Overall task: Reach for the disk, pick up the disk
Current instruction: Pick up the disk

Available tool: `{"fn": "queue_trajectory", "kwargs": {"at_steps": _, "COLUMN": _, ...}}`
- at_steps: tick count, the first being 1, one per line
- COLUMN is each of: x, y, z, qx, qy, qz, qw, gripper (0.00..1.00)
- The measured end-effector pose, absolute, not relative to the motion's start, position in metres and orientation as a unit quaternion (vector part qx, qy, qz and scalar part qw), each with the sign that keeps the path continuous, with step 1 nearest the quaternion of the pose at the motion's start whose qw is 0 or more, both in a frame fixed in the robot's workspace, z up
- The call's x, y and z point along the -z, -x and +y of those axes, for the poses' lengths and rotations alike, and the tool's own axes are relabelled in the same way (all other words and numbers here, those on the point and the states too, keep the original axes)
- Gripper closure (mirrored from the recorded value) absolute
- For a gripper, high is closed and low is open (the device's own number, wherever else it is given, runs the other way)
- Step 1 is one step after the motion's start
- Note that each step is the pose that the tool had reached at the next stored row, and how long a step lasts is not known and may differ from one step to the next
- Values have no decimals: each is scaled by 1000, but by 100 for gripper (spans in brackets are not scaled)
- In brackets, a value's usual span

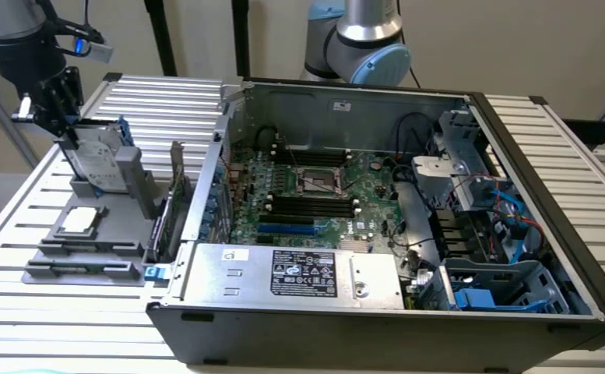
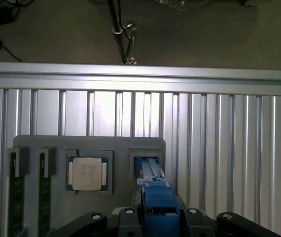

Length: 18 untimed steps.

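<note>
The disk (image 1: 99, 153) stands on edge in a slot of the grey holder tray (image 1: 47, 273) at the exterior view's left, its blue bracket showing along one side. My gripper (image 1: 69, 134) has come down over its upper edge. In the wrist view the disk's blue bracket (image 2: 156, 197) sits between my gripper (image 2: 160, 218), whose dark fingers (image 2: 129, 219) lie against it on both sides. The jaws are shut on the disk, which still sits in its slot.
A small square silver chip (image 2: 87, 174) lies in the tray beside the disk, with two memory sticks (image 2: 16, 192) further along. The open computer case (image 1: 385, 195) fills the exterior view's right. The ribbed metal table (image 2: 229, 138) surrounds the tray.
</note>
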<state>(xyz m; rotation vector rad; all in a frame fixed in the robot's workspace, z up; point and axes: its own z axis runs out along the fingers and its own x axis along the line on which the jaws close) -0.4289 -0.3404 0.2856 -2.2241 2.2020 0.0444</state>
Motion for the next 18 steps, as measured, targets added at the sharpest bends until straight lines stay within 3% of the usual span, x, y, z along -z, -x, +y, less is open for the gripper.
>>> {"fn": "queue_trajectory", "kwargs": {"at_steps": 18, "x": -285, "y": 429, "z": -349, "qx": -16, "qy": 710, "qz": 704, "qw": 8, "gripper": 67}}
